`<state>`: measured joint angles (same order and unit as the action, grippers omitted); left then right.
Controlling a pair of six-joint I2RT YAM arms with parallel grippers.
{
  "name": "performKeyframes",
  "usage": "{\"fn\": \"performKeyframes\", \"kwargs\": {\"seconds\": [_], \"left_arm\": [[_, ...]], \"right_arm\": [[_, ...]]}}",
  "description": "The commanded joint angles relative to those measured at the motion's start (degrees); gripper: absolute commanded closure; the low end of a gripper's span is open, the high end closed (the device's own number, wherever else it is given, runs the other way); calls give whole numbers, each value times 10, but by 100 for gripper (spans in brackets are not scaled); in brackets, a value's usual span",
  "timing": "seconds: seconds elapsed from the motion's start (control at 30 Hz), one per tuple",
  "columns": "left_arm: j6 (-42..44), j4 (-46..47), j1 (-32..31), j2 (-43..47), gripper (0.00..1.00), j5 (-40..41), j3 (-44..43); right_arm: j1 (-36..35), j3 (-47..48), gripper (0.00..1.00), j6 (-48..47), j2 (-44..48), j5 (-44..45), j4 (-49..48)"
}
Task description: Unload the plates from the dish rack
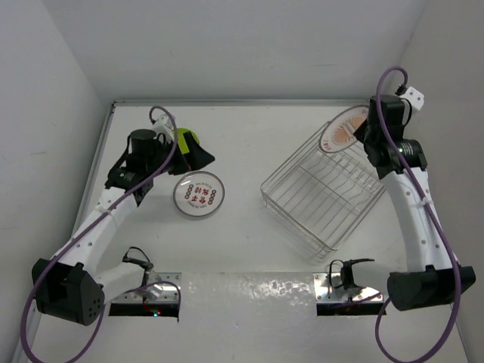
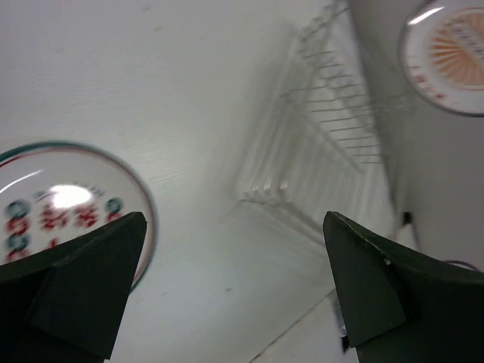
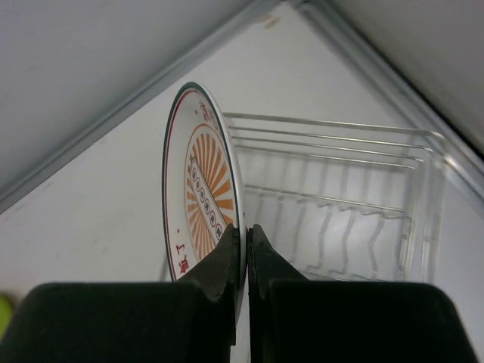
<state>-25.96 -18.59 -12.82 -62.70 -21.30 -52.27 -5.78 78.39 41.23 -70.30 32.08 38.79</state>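
Right claw (image 3: pixel 244 236) grips the rim of the orange-centred white plate (image 3: pixel 200 197), held on edge at the far corner of the wire dish rack (image 1: pixel 321 193). Left claw (image 2: pixel 234 221) is spread wide, gripping nothing, and hovers over the bench (image 1: pixel 249 136) just beside a red-patterned plate (image 1: pixel 199 194) lying flat, left of the rack.

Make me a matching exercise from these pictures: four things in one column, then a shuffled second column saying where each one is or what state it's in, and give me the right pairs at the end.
Column one
1. orange sunburst plate
2. red-patterned plate
3. dish rack
4. left gripper

Column two
A. open, holding nothing
B. lying flat on the table, left of centre
C. pinched upright by the right gripper
D. standing skewed, right of centre

Pairs: 1-C, 2-B, 3-D, 4-A
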Motion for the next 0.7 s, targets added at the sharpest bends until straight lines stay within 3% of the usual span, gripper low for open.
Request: {"fn": "performKeyframes", "kwargs": {"seconds": [0.0,0.07,0.1,0.2,0.37,0.47,0.5,0.57,0.6,0.67], "left_arm": [[-106,172,-29,-21,0,-146,-58],[-102,165,-72,-72,0,-126,-114],[-98,153,-84,-90,0,-118,-133],[-103,143,-106,-152,0,-97,-171],[-94,94,-112,-197,8,-17,-184],[-96,113,-111,-207,34,-31,-177],[-98,123,-111,-210,62,-37,-175],[-103,129,-112,-216,90,-35,-175],[-104,129,-111,-218,99,-31,-176],[-105,130,-111,-218,100,-23,-173]], "right_arm": [[-14,-14,100,-66,1,-220,-117],[-23,-22,100,-92,-7,-320,-154],[-25,-32,100,-89,-6,-442,-184],[-26,-95,100,-22,-8,-607,-369],[-31,-121,100,59,-11,-655,-471],[-35,-143,100,109,-23,-693,-540],[-37,-160,100,123,-26,-705,-584],[-37,-183,100,163,-35,-722,-629],[-38,-190,100,169,-37,-722,-632],[-39,-198,100,163,-40,-722,-630]]}}
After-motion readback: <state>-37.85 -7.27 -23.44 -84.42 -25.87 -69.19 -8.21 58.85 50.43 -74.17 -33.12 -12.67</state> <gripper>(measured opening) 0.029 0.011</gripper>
